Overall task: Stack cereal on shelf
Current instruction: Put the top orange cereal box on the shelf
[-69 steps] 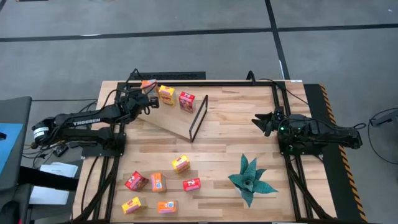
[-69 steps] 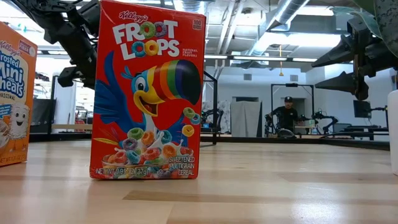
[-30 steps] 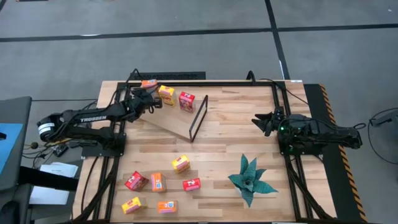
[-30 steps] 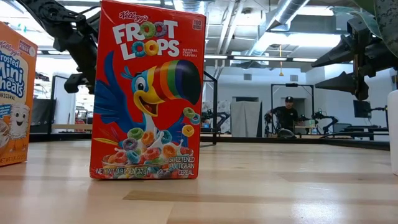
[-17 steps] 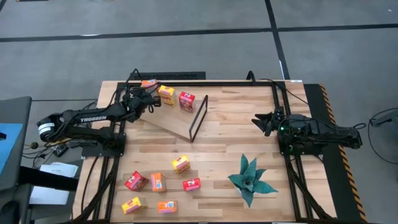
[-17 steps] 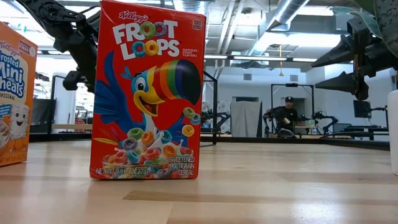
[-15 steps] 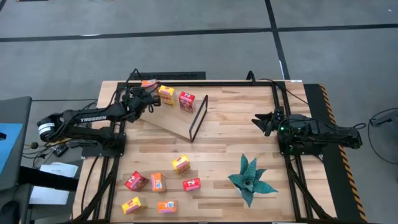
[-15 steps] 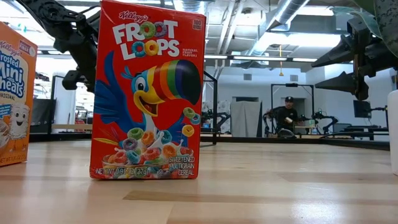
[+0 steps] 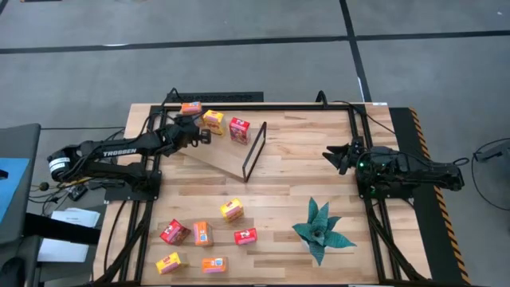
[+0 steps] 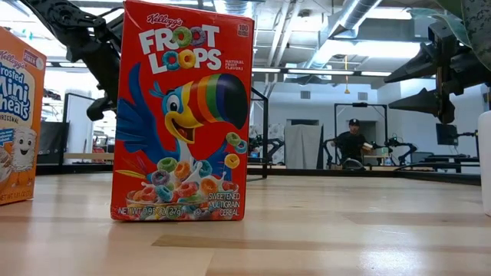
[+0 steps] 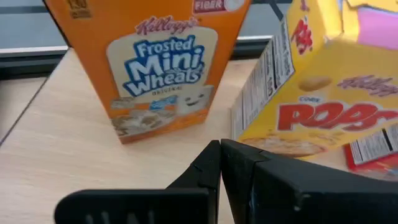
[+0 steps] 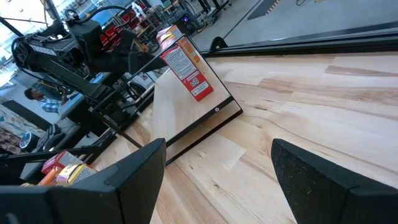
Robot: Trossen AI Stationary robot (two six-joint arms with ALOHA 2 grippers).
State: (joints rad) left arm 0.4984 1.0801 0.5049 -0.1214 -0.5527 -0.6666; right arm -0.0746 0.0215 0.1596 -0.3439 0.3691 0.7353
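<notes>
The shelf (image 9: 217,153), a light board with a black frame (image 9: 255,151) at its right end, lies at the far left. Three cereal boxes stand on it: orange (image 9: 190,107), yellow (image 9: 213,121) and red (image 9: 239,130). My left gripper (image 9: 204,136) is shut and hangs low over the board, just short of the yellow box (image 11: 317,93), which looks tilted next to the upright orange box (image 11: 158,68). Several more cereal boxes (image 9: 202,233) lie loose near the front left. My right gripper (image 9: 331,155) waits open at the right, holding nothing. My left gripper's shut fingertips (image 11: 219,152) come slanting down from the table's left and stand right by the yellow box's lower corner (image 11: 241,132). Whether they touch it I cannot tell.
A teal artificial plant (image 9: 321,231) stands at the near right. A red Froot Loops box (image 10: 182,115) and an orange box (image 10: 15,115) stand close before the low camera. Bare tabletop (image 9: 303,183) lies between the shelf and the right arm. A person (image 10: 353,142) sits far behind.
My left gripper, shut all along, has swung its fingertips away from the orange box toward the table's right and near side. It has dipped a little and now points at the foot of the yellow box. The boxes on the shelf have not visibly moved.
</notes>
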